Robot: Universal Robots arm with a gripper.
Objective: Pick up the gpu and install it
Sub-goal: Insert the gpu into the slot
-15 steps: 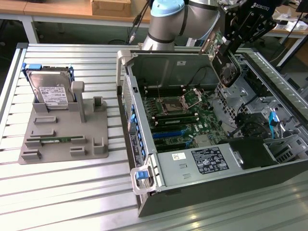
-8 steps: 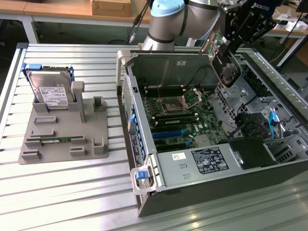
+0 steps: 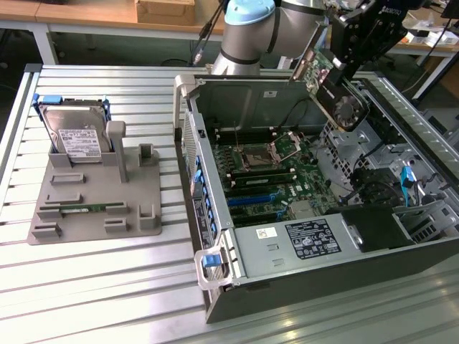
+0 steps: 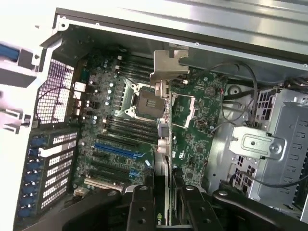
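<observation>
The gpu (image 3: 343,102) hangs tilted in the air over the far right part of the open computer case (image 3: 215,236). Its round fan faces the exterior camera and its green board back (image 3: 312,68) faces the arm. My black gripper (image 3: 333,74) is shut on the card from above. In the wrist view the gpu (image 4: 195,125) runs away from me between my two fingers (image 4: 140,208), and its silver bracket (image 4: 168,65) is at the far end. The gripper (image 4: 166,209) is above the motherboard (image 4: 115,120), whose blue slots (image 4: 115,151) lie off to one side of the card.
On the slatted table at the exterior view's left stands a grey holder (image 3: 93,193) with a silver hard drive (image 3: 75,136) and a narrow green memory stick (image 3: 86,208). Inside the case are the CPU socket (image 3: 258,154), loose cables (image 4: 240,77), a metal drive cage (image 4: 274,144) and a labelled power supply (image 3: 308,240).
</observation>
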